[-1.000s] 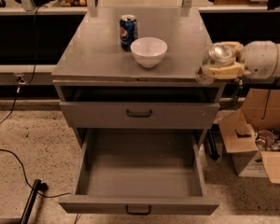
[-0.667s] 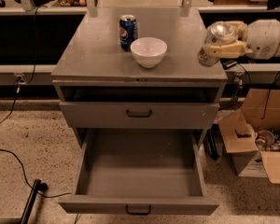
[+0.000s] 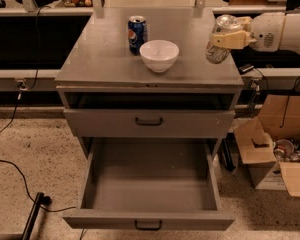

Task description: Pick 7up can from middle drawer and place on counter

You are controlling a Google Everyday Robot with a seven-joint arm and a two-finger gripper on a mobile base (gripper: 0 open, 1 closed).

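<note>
In the upper right of the frame, the 7up can [image 3: 216,53] is being held tilted, pinched between the fingers of the gripper [image 3: 226,39], over the right edge of the counter [image 3: 102,59]. The middle drawer [image 3: 110,219] is being kept pulled out at the bottom centre. A Pepsi can [image 3: 137,34] and a white bowl [image 3: 159,55] are being carried by the counter, near the top centre.

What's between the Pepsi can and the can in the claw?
Camera view: only the white bowl on the counter. The claw grips the 7up can above the counter's right edge.
</note>
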